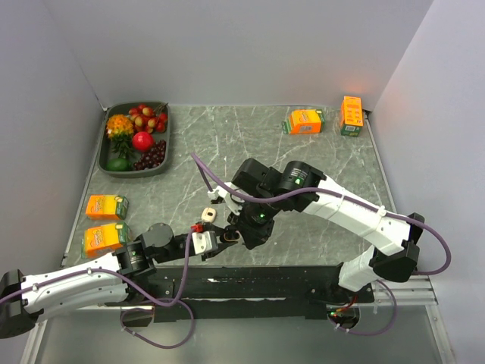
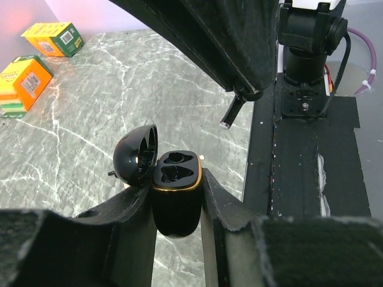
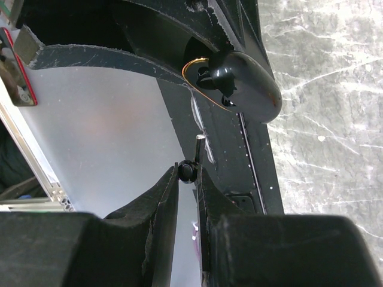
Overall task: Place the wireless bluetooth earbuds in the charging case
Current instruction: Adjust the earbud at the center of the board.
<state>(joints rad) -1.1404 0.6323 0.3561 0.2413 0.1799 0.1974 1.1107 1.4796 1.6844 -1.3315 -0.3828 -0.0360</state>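
Black earbud point(image 3: 187, 172) pinched by right claw point(image 3: 189, 180), stem toward upright case point(image 2: 175, 209) left claw point(image 2: 175, 185) clamps.

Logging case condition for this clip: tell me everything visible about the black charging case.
The charging case is a glossy black, rounded, plastic-looking shell with a gold rim around its opening. Its domed lid is hinged open to one side; the two moulded wells look empty. It stands upright, clamped at its sides between the fingers of the left tool, seemingly raised off the marbled table. No other contact shows.
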